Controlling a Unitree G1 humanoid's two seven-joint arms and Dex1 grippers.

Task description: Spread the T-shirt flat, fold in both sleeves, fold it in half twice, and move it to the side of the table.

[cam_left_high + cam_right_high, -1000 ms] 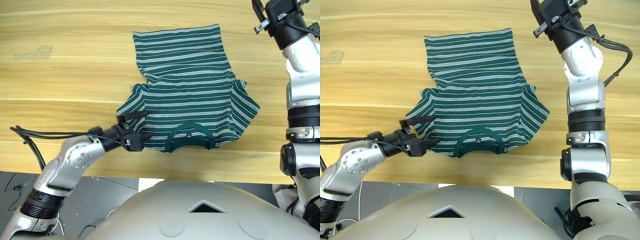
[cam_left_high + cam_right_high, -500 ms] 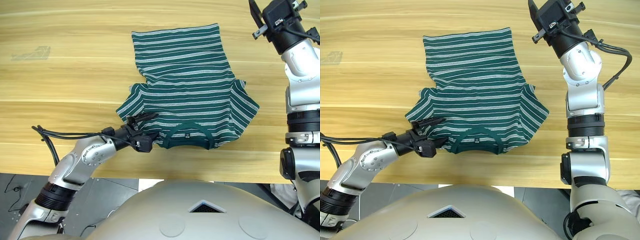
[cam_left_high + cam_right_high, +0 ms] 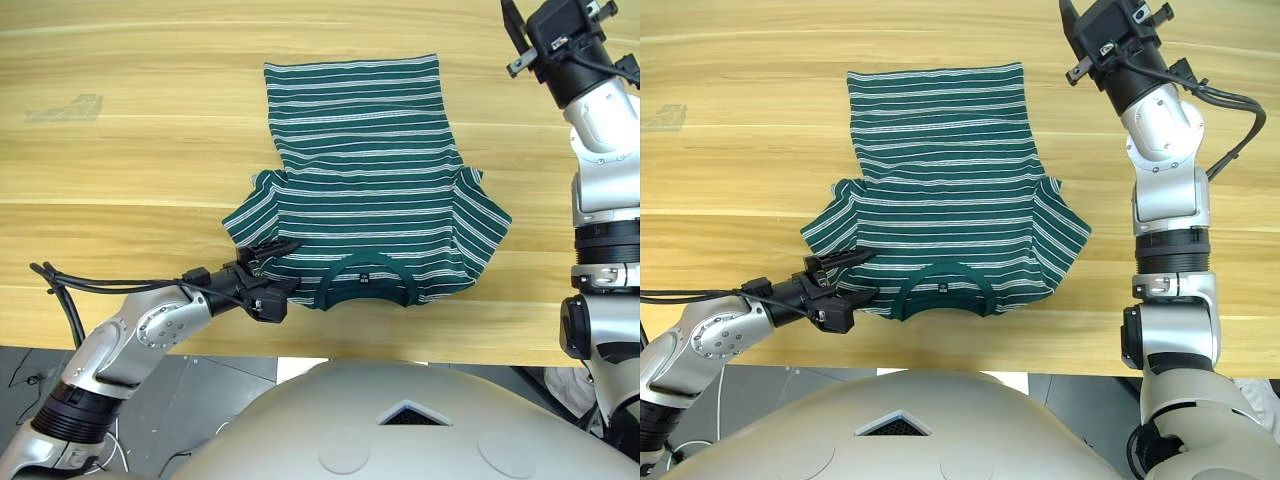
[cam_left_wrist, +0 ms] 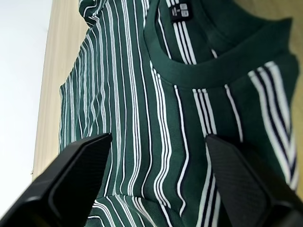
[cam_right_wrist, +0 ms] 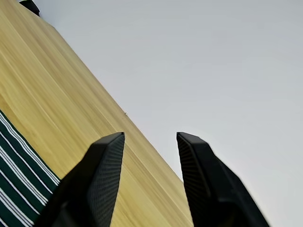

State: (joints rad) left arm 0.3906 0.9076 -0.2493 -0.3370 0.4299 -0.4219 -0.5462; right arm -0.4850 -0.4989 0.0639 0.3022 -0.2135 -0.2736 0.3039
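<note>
Left eye view: the T-shirt, dark green with white stripes, lies front up on the wooden table. Its collar points toward the near edge and its hem toward the far side. I see it roughly spread but not smooth. The left-hand sleeve and right-hand sleeve stick out to either side, with creases where each meets the body. The far half looks narrower than the shoulders.

Left gripper: low over the near edge of the table, at the shoulder of the shirt just beside the collar on the robot's left. In the left wrist view its fingers stand wide apart, with striped cloth and the curve of the collar lying between them. I read the jaws as spread over the fabric, not closed on it. Whether the fingertips touch the cloth I cannot tell from these angles.

Right gripper: out beyond the shirt's far right corner, apart from the cloth. In the right wrist view its two fingers show a clear gap, open and empty, with bare table and a strip of striped hem behind them.

A small label sits inside the back of the collar.
</note>
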